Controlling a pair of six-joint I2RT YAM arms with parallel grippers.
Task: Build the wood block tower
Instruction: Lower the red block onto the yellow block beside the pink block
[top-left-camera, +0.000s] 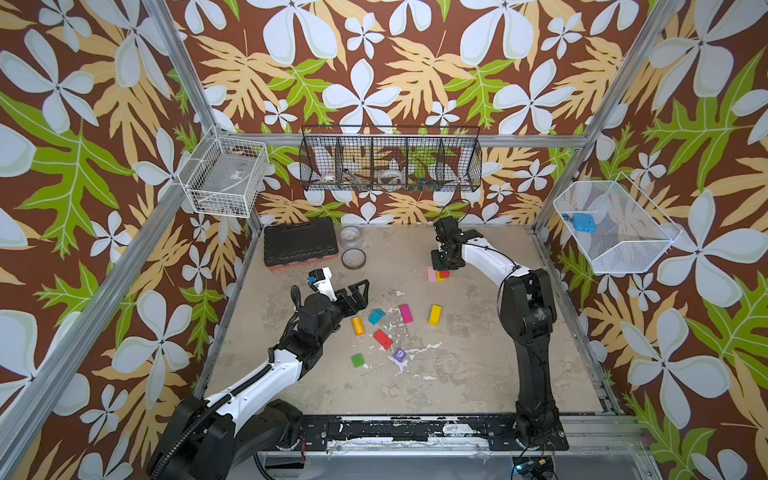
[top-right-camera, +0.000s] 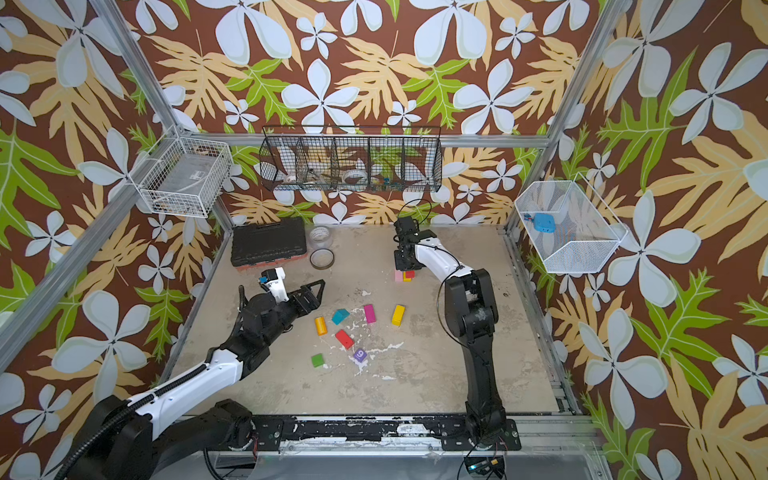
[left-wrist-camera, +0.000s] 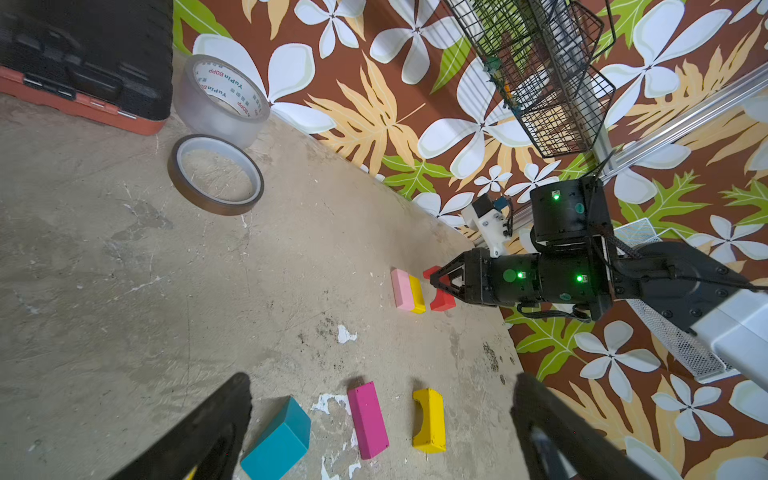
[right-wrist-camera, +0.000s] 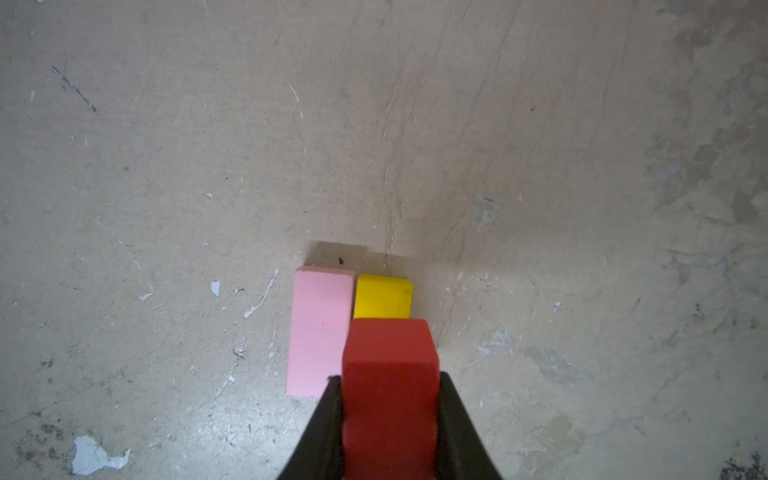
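Right gripper (right-wrist-camera: 390, 380) pinches red notched wooden block (right-wrist-camera: 390, 347) beside yellow wooden brick (right-wrist-camera: 383, 296), pink wooden brick (right-wrist-camera: 320, 332). Left gripper (left-wrist-camera: 384, 382) wide, empty.

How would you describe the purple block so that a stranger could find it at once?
From the black toolbox at the back left, come forward to the loose blocks scattered in the middle. The purple cube sits at their front, right of the green block. Only it carries a white number.
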